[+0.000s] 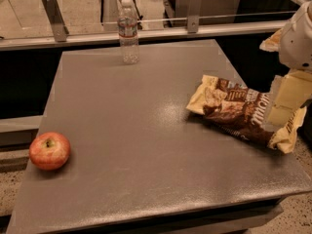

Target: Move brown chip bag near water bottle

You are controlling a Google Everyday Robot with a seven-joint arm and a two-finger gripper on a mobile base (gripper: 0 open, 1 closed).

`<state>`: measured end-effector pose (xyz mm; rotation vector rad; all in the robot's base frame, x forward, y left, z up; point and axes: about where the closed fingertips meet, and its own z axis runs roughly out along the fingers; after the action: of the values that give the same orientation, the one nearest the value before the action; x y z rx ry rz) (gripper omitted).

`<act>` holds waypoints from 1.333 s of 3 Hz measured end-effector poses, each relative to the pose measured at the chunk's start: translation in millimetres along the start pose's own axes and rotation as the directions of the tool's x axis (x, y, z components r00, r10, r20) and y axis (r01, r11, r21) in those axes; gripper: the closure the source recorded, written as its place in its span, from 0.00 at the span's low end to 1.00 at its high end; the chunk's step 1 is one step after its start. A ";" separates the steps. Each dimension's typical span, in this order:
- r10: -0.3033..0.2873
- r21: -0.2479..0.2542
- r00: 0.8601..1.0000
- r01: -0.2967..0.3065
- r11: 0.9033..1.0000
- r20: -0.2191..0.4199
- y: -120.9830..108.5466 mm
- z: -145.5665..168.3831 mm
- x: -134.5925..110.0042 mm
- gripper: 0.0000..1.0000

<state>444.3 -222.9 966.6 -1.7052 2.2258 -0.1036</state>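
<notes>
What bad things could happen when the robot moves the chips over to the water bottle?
1. The water bottle is slim, upright and close to the far edge of the table. If the bag bumps it, it might tip or fall off.
2. The gripper is at the right end of the brown chip bag, near the table's right edge. The crinkly bag might slip and slide off that side.

Grey table (146, 130) standing foremost; metal rail (219, 29) with two brackets (53, 16) running behind it; pale floor (29, 6) lying beyond; gripper (283, 112) hanging over table's right edge.
</notes>
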 end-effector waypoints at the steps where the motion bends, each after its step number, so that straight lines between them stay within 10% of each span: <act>1: 0.023 0.013 0.999 -0.024 1.000 0.024 -9.8 14.5 13.7 0.00; 4: 0.096 -0.013 0.988 -0.095 0.995 0.119 -43.9 84.5 29.3 0.00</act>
<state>504.0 -250.9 891.9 -1.5627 2.2167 0.0296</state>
